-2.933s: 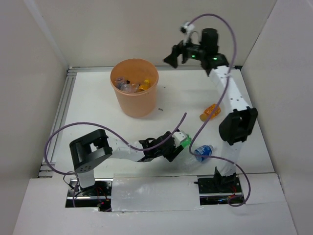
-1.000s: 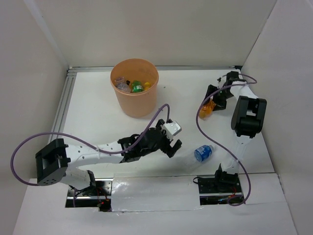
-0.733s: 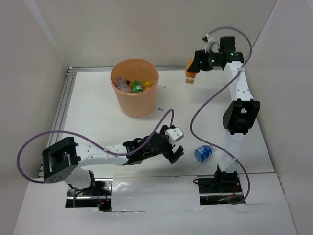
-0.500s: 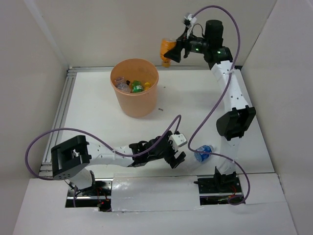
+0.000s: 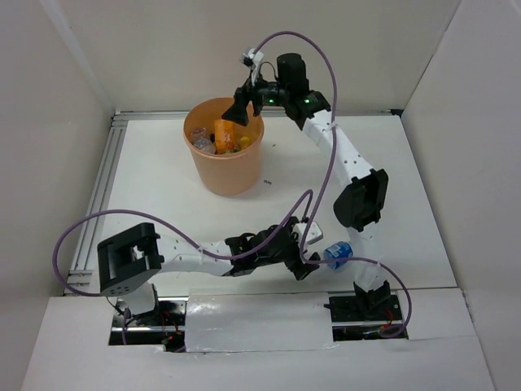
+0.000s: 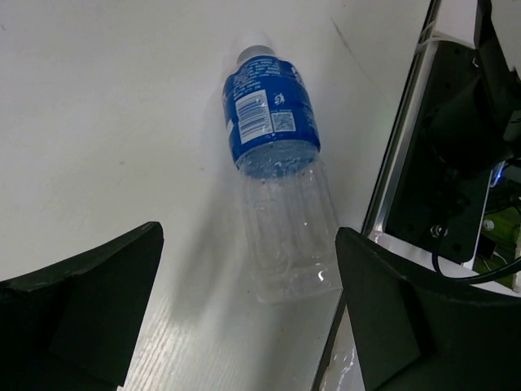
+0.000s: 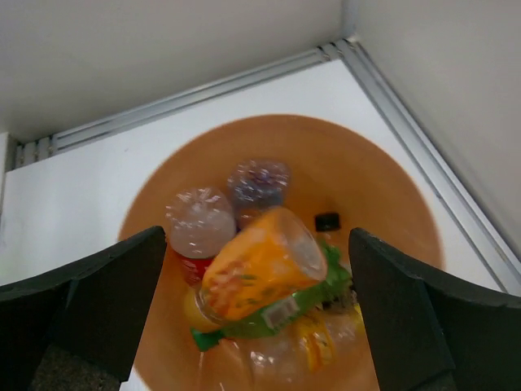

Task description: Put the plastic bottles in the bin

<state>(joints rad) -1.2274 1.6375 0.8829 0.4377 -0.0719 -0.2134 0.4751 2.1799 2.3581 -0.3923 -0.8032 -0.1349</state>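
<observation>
Bin [image 5: 224,175]: round, tapered orange plastic, smooth-walled, standing on the white bench [image 5: 163,187].
Orange bottle [image 7: 256,265]: glossy, labelled, tilted over the other bottles inside the bin, right below the right hand [image 5: 240,110], touching neither finger.
Right hand: spread wide, empty.
Blue-labelled bottle [image 6: 273,122]: clear ribbed plastic, lying on the bench ahead of the left hand [image 6: 248,244].
Left hand: open, empty.

The left arm [image 5: 199,254] lies low along the near edge, stretched out to the right, and the left gripper [image 5: 306,254] is held low with its fingers spread wide. The right arm [image 5: 348,159] rears up and reaches to the far left. The right gripper [image 5: 236,114] is tipped nearly level, fingers parted wide and holding nothing.
</observation>
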